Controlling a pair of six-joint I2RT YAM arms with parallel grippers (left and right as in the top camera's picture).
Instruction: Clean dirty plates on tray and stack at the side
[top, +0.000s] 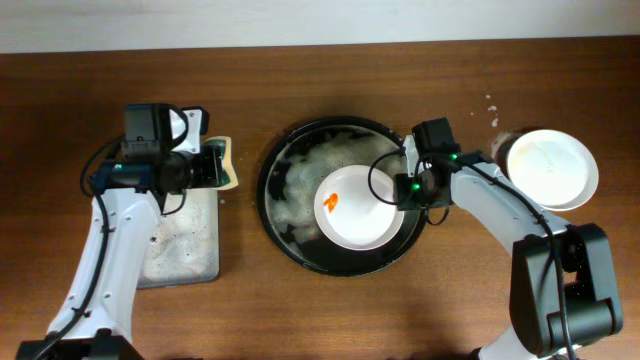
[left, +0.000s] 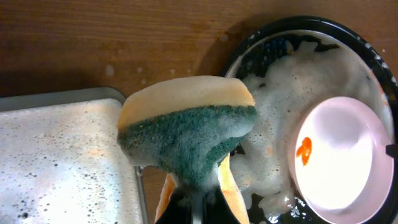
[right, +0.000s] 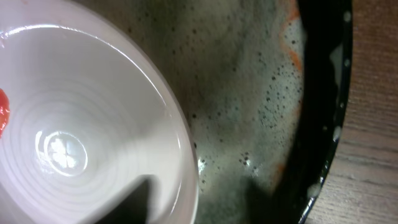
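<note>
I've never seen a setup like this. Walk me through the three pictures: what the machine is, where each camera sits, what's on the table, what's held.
Two robot arms work at a wooden table. The top picture looks straight down. The other two come from cameras on each wrist.

In the middle sits a round black tray, foamy with suds, holding a white plate with an orange smear. Plates already moved are stacked on the right. At left lies a flat metal sponge tray, also soapy.

The left fingers are shut on a yellow-and-green sponge, seen close up in the left wrist view. The right arm reaches over the tray's edge by the plate; its fingers don't show clearly, so I can't tell if they grip anything.
</note>
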